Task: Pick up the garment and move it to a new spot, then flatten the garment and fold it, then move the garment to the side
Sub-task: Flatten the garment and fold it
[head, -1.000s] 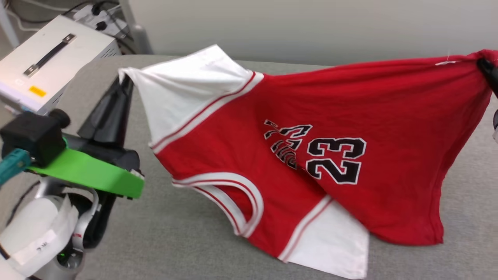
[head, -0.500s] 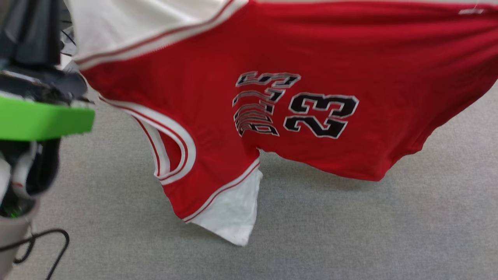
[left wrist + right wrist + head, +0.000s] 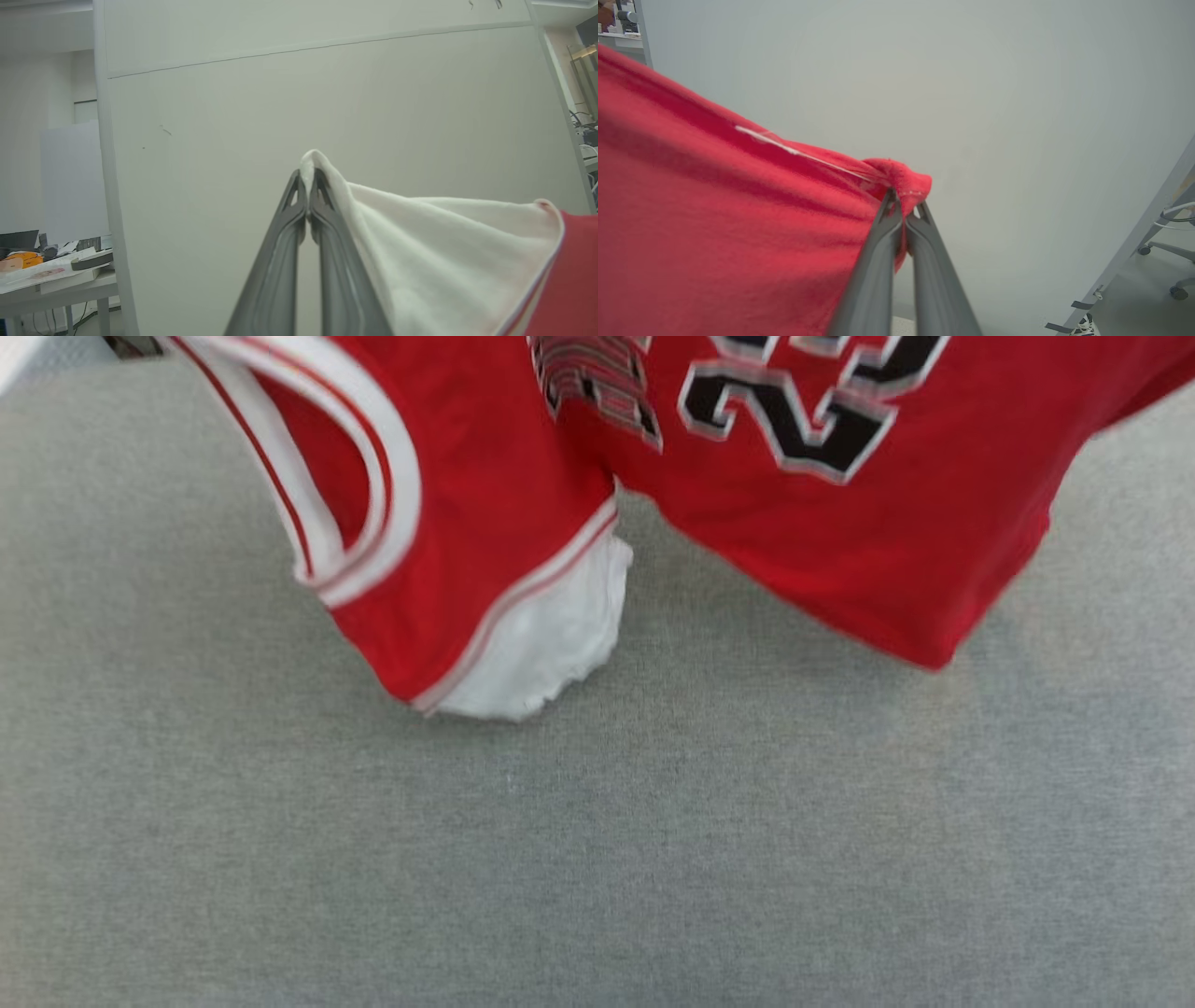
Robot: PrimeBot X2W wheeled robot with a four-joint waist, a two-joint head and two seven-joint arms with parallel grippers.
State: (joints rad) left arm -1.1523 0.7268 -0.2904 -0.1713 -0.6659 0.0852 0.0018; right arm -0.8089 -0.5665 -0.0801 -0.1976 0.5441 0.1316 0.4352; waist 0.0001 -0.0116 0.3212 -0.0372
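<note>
The garment [image 3: 766, 523], a red jersey with white sleeves, striped trim and black-and-white lettering, hangs stretched in the air across the top of the head view. Its lower white sleeve [image 3: 541, 653] droops close over the grey surface [image 3: 597, 859]; whether it touches I cannot tell. In the left wrist view my left gripper [image 3: 307, 175] is shut on the tip of the other white sleeve [image 3: 444, 252]. My right gripper [image 3: 903, 205] in the right wrist view is shut on a bunched red corner [image 3: 901, 179] of the garment, with red cloth spreading to its left.
A pale wall panel [image 3: 327, 93] stands behind both grippers. A cluttered table [image 3: 51, 275] sits at the far left of the left wrist view. A grey post and chair wheels [image 3: 1176, 289] show at the right edge of the right wrist view.
The head view has tilted down, so the arms and the white box have left the picture. The garment has been lifted off the grey surface and hangs higher, its lower sleeve now curled.
</note>
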